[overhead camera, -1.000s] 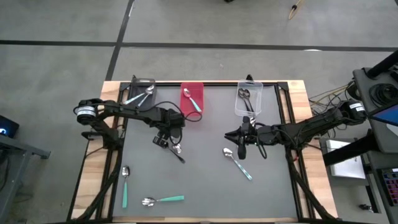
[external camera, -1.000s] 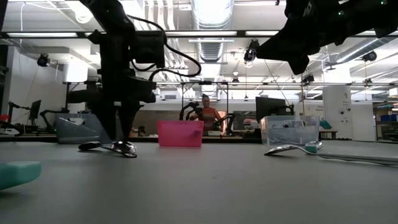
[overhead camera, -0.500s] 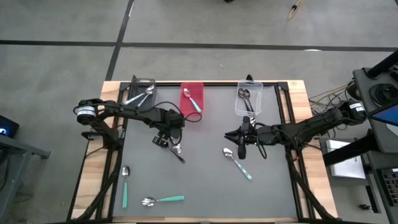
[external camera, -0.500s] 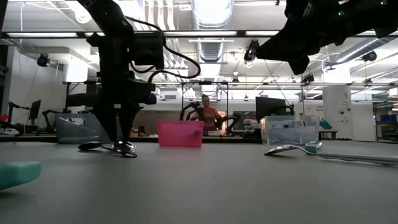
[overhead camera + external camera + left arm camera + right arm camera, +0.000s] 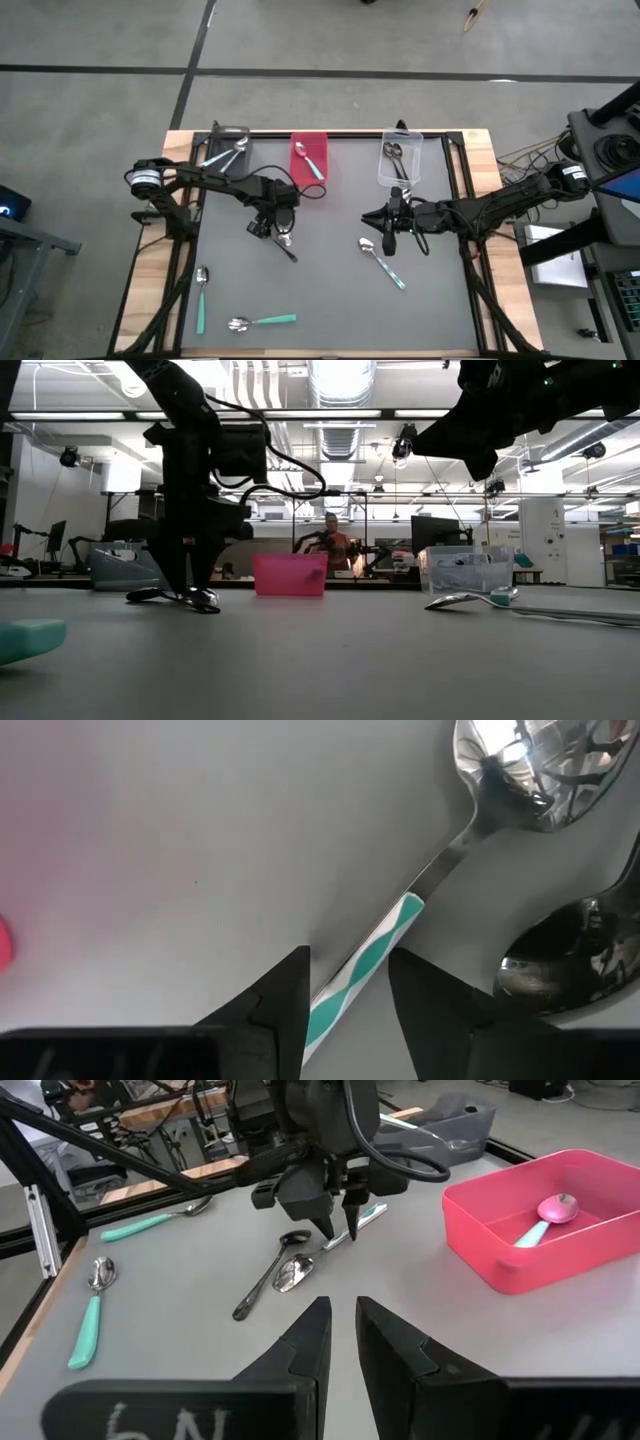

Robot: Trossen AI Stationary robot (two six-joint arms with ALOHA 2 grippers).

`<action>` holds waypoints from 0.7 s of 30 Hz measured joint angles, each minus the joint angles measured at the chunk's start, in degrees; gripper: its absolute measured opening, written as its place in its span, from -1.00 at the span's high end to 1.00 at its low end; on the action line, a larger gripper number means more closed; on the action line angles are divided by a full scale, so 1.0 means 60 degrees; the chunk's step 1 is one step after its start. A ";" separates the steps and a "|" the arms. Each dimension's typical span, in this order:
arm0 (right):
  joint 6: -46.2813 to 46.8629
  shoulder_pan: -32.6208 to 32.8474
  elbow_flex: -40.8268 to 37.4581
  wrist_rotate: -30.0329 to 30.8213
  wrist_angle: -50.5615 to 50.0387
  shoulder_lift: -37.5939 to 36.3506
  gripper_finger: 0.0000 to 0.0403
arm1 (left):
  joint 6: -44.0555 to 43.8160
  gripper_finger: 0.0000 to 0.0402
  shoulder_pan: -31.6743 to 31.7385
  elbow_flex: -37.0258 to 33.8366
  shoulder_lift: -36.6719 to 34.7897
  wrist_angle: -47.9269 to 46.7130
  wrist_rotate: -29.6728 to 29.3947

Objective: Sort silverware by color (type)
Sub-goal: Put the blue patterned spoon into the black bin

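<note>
– Grey matting is noted across the worktop (image 5: 330, 290), with an open workshop behind it. Position of the item in hand is requested.

– A patterned-handle spoon (image 5: 400, 925) is recorded lying flat toward the middle of the worktop, left of centre, with a black spoon (image 5: 560, 965) just beside its bowl. The left gripper (image 5: 345, 975) is lowered over the handle with a finger on each side. The fingers are parted, and no firm clamp on the handle is seen.

– And the other arm?

– The right gripper (image 5: 388, 232) is held above the worktop, right of centre, near a teal-handled spoon (image 5: 382, 262). Its fingers are drawn almost together and nothing is carried.

– Handling properties are to be stated.

– The spoon is judged light, rigid and unlikely to be damaged. Its polished metal bowl and neck are expected to be slippery, and its low profile leaves little to grip above the mat. A hold across the striped handle, near mid-length, is advised, so that tipping is limited. Care is advised that the black spoon is not caught.

– Destination?

– Three bins are noted along the far edge: grey bin (image 5: 228, 150), pink bin (image 5: 308, 158), clear bin (image 5: 400, 158).
</note>
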 joint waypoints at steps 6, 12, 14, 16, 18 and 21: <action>0.0001 0.0000 0.0000 -0.0001 0.0000 0.0000 0.79 | -0.0003 0.54 0.0000 -0.0029 -0.0027 -0.0003 0.0038; -0.0018 0.0000 0.0000 -0.0001 0.0000 0.0000 0.79 | -0.0304 0.93 -0.0010 -0.0036 -0.0027 -0.0088 0.0094; -0.0014 0.0000 0.0000 -0.0001 0.0000 0.0000 0.79 | -0.0491 0.94 -0.0011 -0.0036 -0.0040 -0.0109 0.0088; 0.0001 0.0000 0.0000 -0.0001 0.0000 0.0000 0.79 | -0.0573 0.94 -0.0011 -0.0044 -0.0118 -0.0107 0.0096; 0.0001 0.0000 0.0000 -0.0001 0.0000 0.0000 0.79 | -0.0717 0.96 -0.0007 -0.0065 -0.0346 -0.0090 0.0168; 0.0004 0.0000 0.0000 -0.0001 0.0001 0.0000 0.79 | -0.1105 0.97 0.0011 -0.0127 -0.0790 0.0097 0.0263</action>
